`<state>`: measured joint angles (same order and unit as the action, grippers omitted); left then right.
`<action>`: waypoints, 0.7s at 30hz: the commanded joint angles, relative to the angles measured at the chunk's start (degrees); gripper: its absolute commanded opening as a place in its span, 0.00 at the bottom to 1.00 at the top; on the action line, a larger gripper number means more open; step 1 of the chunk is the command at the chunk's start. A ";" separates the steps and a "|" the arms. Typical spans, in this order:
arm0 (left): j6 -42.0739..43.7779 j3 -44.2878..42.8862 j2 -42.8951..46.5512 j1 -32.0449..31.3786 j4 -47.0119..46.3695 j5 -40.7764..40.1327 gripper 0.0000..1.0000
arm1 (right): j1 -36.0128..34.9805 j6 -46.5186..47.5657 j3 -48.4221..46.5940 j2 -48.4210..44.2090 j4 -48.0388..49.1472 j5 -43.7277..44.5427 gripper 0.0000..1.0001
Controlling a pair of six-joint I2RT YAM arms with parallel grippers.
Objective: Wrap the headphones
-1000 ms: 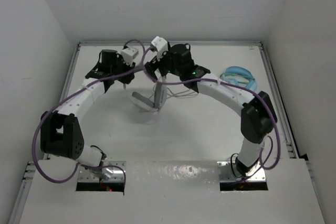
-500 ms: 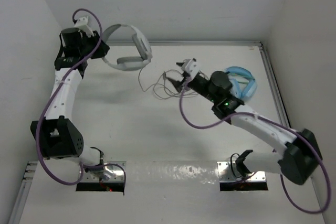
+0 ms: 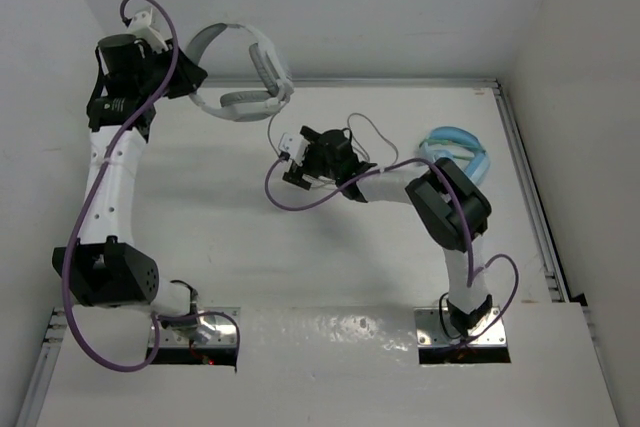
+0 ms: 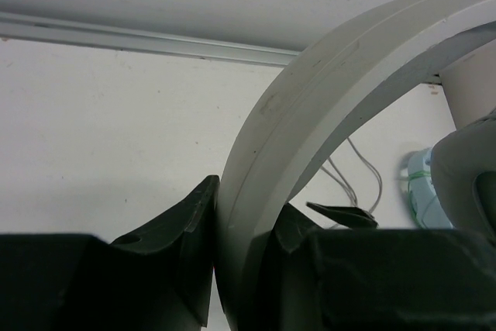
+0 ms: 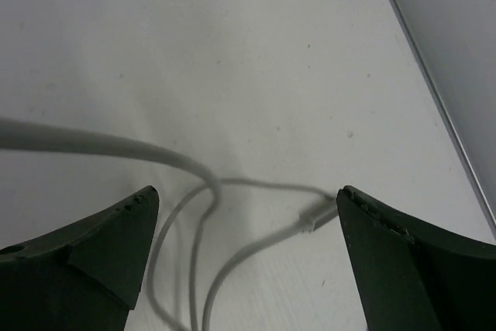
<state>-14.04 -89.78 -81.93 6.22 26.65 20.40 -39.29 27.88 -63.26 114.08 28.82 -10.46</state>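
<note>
Top external: left arm is stretched up tall at the far left, left gripper (image 3: 168, 77) holding the headphones (image 3: 245, 72) in the air over the table's (image 3: 200, 237) far edge. Left wrist view: jaws pinch the smooth, curved grey headband (image 4: 325, 98), with a padded ear cup (image 4: 465, 176) at right. The thin grey cable (image 3: 271, 127) hangs down towards the right gripper (image 3: 292, 162). Right arm is folded back and reaches left, low over mid-table. Right wrist view: jaws spread wide, gripping nothing. Cable loops and the plug (image 5: 318, 218) lie on the matte white surface between the fingers. Light blue headphones (image 3: 455, 147) sit at the far right.
</note>
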 commanded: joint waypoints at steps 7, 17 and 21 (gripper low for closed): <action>-2.92 -2.42 2.48 0.46 -2.92 0.34 0.00 | -0.70 -10.73 -2.60 3.97 2.19 -2.28 0.22; 1.20 9.00 -0.77 0.37 -15.22 -9.58 0.00 | -8.51 -10.75 13.61 -20.70 -6.45 3.85 0.00; 7.95 13.65 -3.75 -2.33 -19.62 -15.47 0.00 | -14.23 -8.54 12.73 -30.04 -19.30 9.14 0.00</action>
<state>-10.11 -77.67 -84.86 5.74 15.97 10.50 -50.39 17.30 -48.75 90.56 18.98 -5.50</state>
